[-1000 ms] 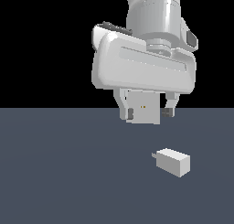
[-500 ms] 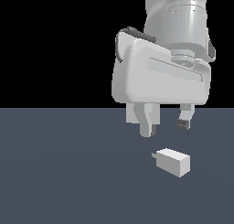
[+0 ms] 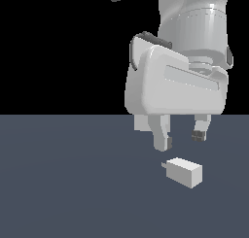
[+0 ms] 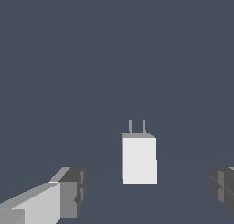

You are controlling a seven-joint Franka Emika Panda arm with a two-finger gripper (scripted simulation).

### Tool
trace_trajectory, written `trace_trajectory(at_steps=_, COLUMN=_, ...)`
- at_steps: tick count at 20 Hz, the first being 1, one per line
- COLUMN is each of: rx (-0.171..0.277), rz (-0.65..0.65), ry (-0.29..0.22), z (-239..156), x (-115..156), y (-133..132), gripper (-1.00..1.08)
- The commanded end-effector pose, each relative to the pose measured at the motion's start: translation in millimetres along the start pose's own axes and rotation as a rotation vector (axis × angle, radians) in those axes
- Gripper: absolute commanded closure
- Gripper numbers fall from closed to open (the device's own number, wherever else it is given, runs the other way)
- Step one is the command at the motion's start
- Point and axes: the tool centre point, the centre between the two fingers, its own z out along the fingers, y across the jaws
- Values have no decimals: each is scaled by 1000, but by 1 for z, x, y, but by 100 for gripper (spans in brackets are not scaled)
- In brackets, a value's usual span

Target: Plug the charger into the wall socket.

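Gripper [image 3: 182,139] spread wide and empty, above charger [image 3: 185,172], small off-white block, two grey prongs

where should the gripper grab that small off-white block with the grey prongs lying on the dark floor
Probably across the two long side faces of the small off-white block charger, coming straight down from above. It lies flat on the dark floor with its short grey prongs sticking out of one end, so that end should stay free. The open gripper hangs above it, and in the wrist view its fingers flank the block.
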Motion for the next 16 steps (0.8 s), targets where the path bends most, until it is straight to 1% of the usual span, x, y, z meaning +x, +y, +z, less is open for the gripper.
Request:
trace_trajectory(at_steps=1, rx=0, rz=0, ry=0, z=3, x=0, y=0, gripper=-92)
trace_trajectory(at_steps=11, rx=0, rz=-3, ry=0, z=41, x=-3, y=0, gripper=-92)
trace_trajectory(at_steps=16, rx=0, rz=-4, ry=0, z=49, x=-3, y=0, gripper=-92)
